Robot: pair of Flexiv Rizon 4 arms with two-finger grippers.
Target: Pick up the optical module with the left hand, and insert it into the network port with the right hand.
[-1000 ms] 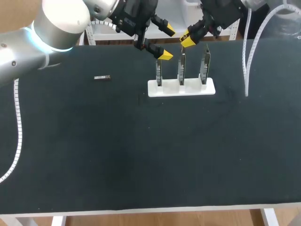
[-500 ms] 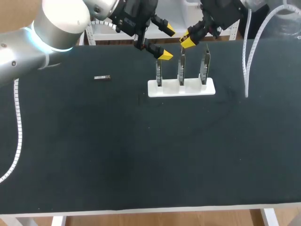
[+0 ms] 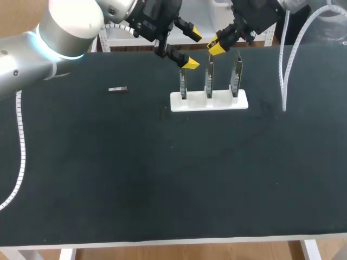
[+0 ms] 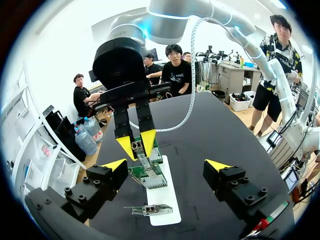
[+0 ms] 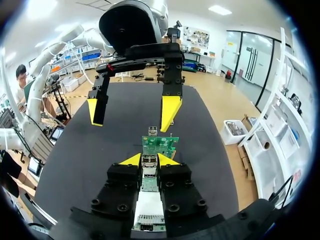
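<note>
Three circuit boards stand upright in a white holder [image 3: 195, 104] at the far side of the bench [image 3: 162, 179]. The right arm hangs over the middle board [image 3: 209, 80]. Right jaws pinching the optical module [image 5: 149, 163] from both sides, its nose pointing down at the board's top edge. Metal cage of the network port [image 4: 145, 163] sits just under the module in the left wrist view; cannot tell whether the nose is in the mouth yet. Left jaws spread wide, holding nothing, just beside the right ones and over the neighbouring board [image 3: 183, 85]. One more small metal part [image 3: 117, 89] lies flat on the bench, well off to the left; looks like a second module.

Step in hand, as I read it: insertion by the right arm.
- Line the module's long axis up with the cage before any push. The board is thin and held only at its foot, so a skewed push would likely bend or tip it.
- Drive straight down, slowly, along the board's plane.
- The grip is narrow, so the module may pivot if it catches the cage lip. Back off and re-align rather than force it.
- Keep the left arm clear; the gap between the two is small.
- Release only once the module seats
</note>
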